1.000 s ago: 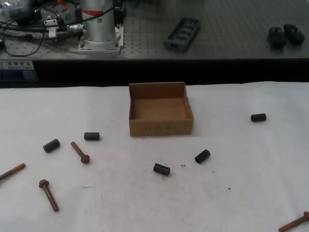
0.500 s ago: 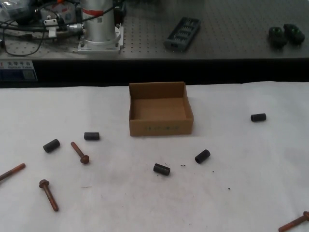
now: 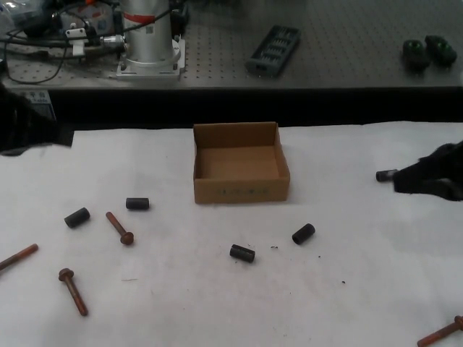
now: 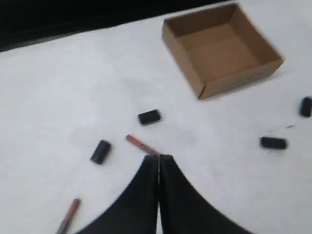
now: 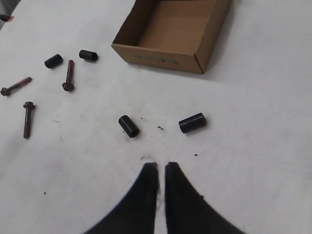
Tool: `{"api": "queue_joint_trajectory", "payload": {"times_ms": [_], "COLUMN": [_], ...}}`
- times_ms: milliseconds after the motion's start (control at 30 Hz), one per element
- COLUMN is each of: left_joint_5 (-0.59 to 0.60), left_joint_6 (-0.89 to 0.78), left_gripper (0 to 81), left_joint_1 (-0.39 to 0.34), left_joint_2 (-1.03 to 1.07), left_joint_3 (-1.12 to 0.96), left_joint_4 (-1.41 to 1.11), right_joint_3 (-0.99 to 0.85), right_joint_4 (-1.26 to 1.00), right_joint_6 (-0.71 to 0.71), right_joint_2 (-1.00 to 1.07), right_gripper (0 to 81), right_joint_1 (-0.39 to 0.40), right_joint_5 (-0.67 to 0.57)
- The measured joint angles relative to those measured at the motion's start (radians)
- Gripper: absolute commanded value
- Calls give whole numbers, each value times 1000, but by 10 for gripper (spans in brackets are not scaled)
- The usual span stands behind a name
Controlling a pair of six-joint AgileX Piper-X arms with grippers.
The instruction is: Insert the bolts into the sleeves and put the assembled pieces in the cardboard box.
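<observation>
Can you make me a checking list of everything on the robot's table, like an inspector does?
Surface: white sheet, lying flat.
Job's things: cardboard box open, nothing inside; five black sleeves and four rusty bolts lie loose on the sheet, none joined yet.
Clutter: tiny dark specks by the middle sleeves.
Grippers: left gripper shut, holding nothing; right gripper shut, holding nothing.
Cables: a bundle on the far board, off the sheet.
Surroundings: perforated board behind, with a silver column and a dark ridged block.
</observation>
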Motion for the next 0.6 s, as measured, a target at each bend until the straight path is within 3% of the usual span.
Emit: {"api": "queue_joint_trajectory", "payload": {"times_ms": [33,167,467,600], "left_joint_5": [-8,-119,-138,-138], "left_joint_6": [9,196,325,325], "left_gripper": [6,6,6,6], "left_joint_1": [0,2,2,2], "left_joint_2": [0,107,240,268], "left_joint_3": [-4,-45,-46,-46], "left_joint_4": [0,70,-8,-13], "right_joint_3": [-14,-68,-270,-321], "right_joint_4": [5,13,77,110], "right_joint_6": [-15,-11,307,367], "right_joint_2": [30,137,413,526], "right_gripper": [255,260,263,353], "right_joint_1": [11,60,140,164], "right_joint_5": [0,15,55,88]}}
